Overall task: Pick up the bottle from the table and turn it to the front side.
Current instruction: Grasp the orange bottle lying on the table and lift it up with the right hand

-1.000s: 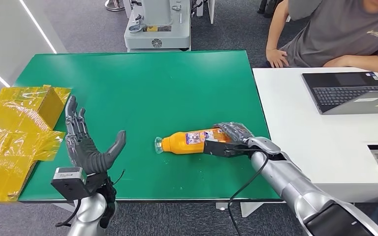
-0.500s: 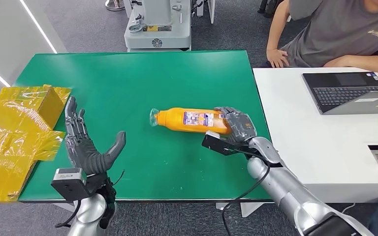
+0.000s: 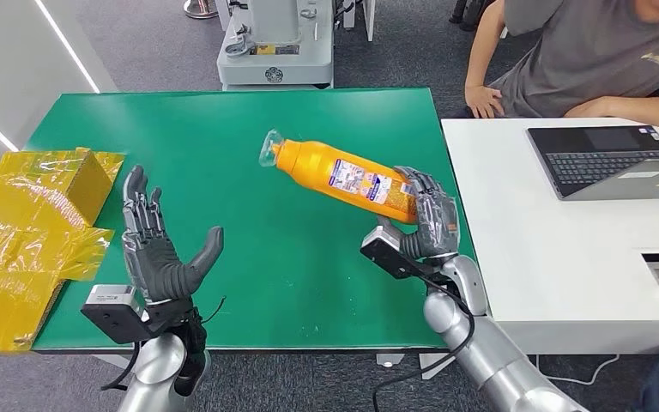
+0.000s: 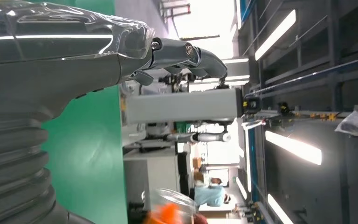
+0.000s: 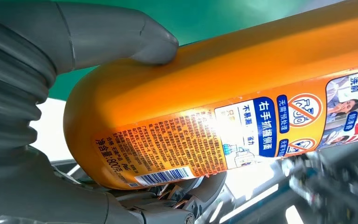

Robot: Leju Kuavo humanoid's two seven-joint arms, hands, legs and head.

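Bottle is up: lying on the bench a second ago with the right robot hand (image 3: 420,225) at its base, now the orange plastic bottle with a clear cap and printed label (image 3: 343,178) is clear of the green bench (image 3: 223,154), held over its right side, tilted with the cap pointing up, far and left. Left robot hand (image 3: 159,253) has barely shifted.

Right robot hand is clamped on the bottle's base end: thumb pressed on one side, fingers wrapped under the other, per the right wrist view. Left robot hand is empty, fingers spread and upright over the near-left of the bench, palm facing the bottle.

Handling, my read:
- Smooth glossy plastic with a slick label, so likely slippery under hard fingers.
- Label shows 800, so if it's full it's fairly heavy. Gripped at the base, most of the body cantilevers out, so expect torque and sag at the cap end.
- Body looks stiff enough for a firm squeeze.
- Better hold for turning: around mid-body over the label, or support with the left robot hand.

Off to the side: crinkled yellow film-wrapped boxes (image 3: 26,223) at the left edge, a white desk with a laptop (image 3: 605,159) on the right, a seated person (image 3: 592,60) behind it.
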